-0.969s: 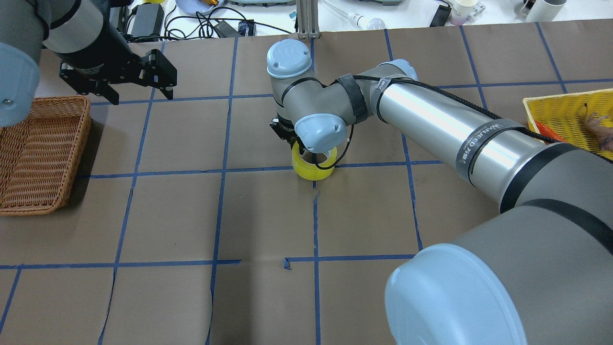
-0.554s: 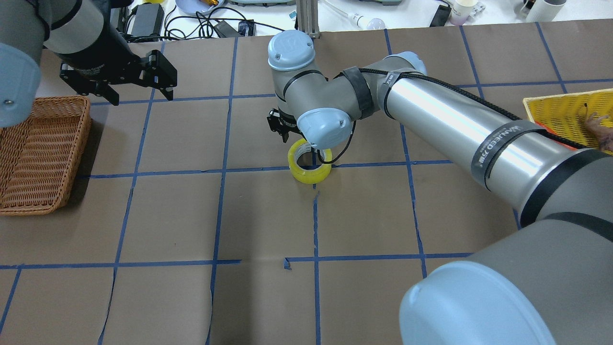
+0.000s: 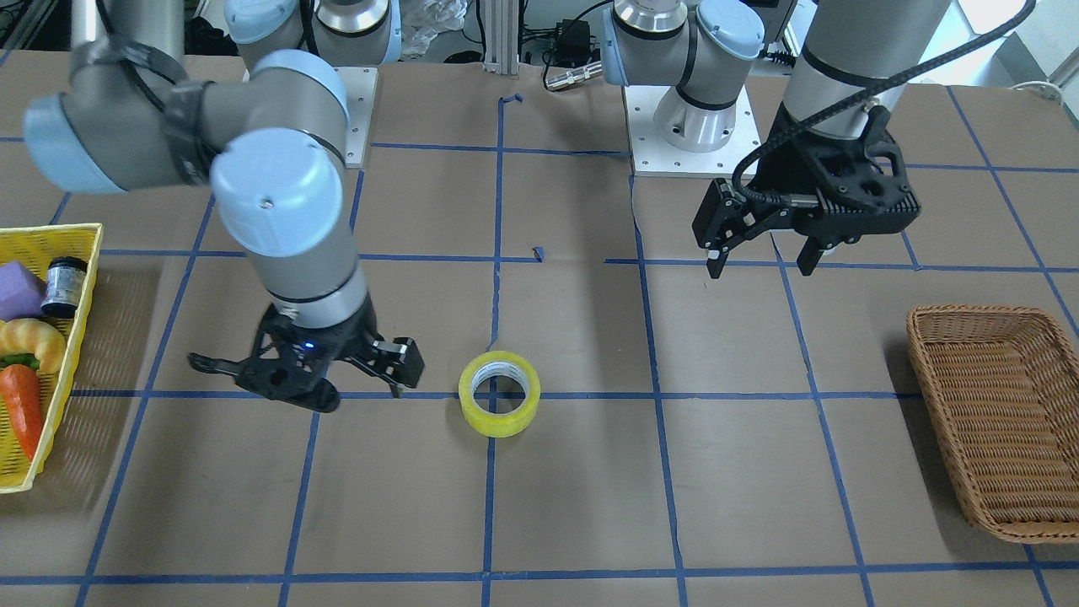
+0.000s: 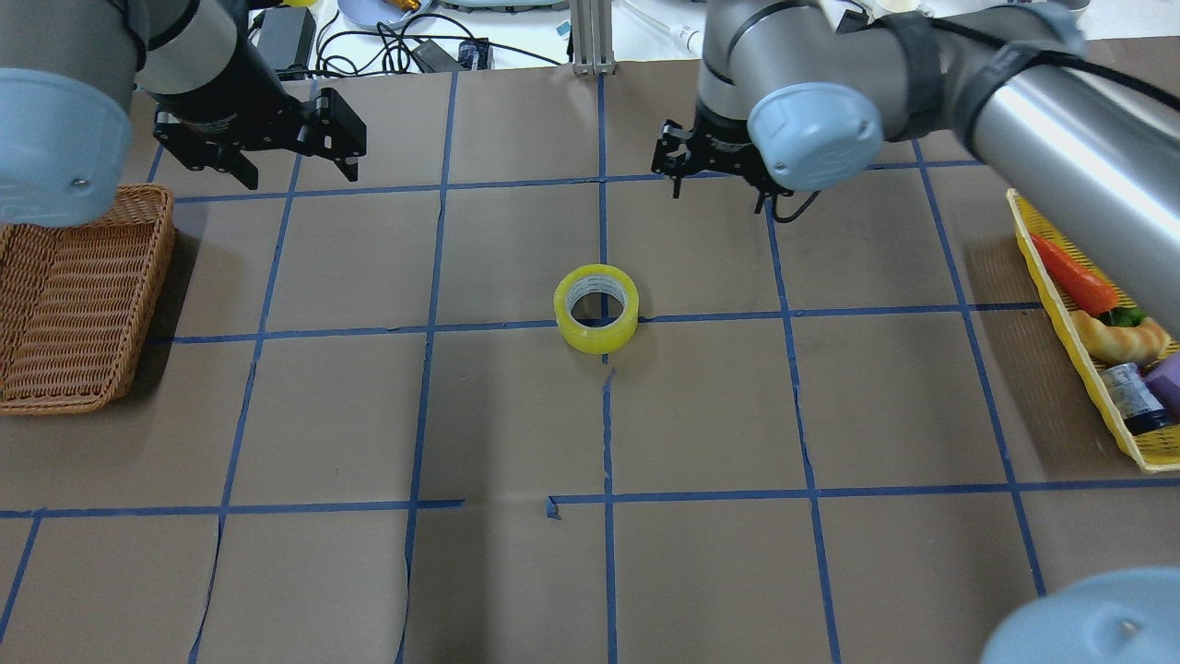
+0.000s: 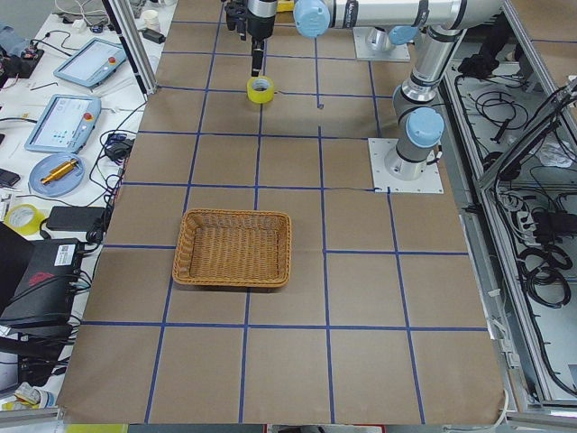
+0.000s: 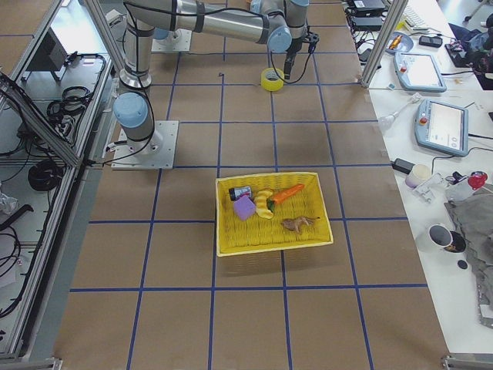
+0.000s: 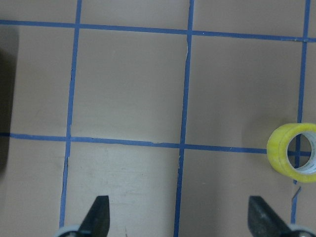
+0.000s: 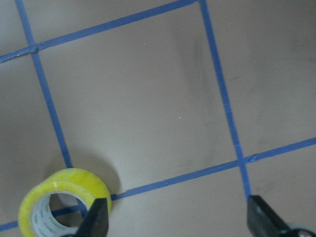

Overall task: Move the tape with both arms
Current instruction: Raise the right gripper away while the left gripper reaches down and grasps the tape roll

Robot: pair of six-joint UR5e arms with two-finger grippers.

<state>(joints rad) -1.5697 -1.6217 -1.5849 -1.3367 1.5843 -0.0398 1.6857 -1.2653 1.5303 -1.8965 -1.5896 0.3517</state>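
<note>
The yellow tape [image 4: 595,309] lies flat on the table's middle, on a blue grid line, free of both grippers. It also shows in the front view [image 3: 499,393], the left wrist view [image 7: 292,153] and the right wrist view [image 8: 64,205]. My right gripper [image 4: 721,195] is open and empty, raised beyond the tape and to its right; in the front view the right gripper [image 3: 295,377] hangs left of the roll. My left gripper [image 4: 300,173] is open and empty, far left of the tape, near the wicker basket; it also shows in the front view [image 3: 759,268].
A wicker basket [image 4: 74,295] stands at the table's left edge. A yellow basket [image 4: 1060,286] at the right edge holds a toy carrot, a croissant, a purple block and a small can. Cables and devices lie beyond the far edge.
My right gripper has lifted off the tape and moved away to the far right. The tape stays on the table. My left gripper has shifted slightly right.
</note>
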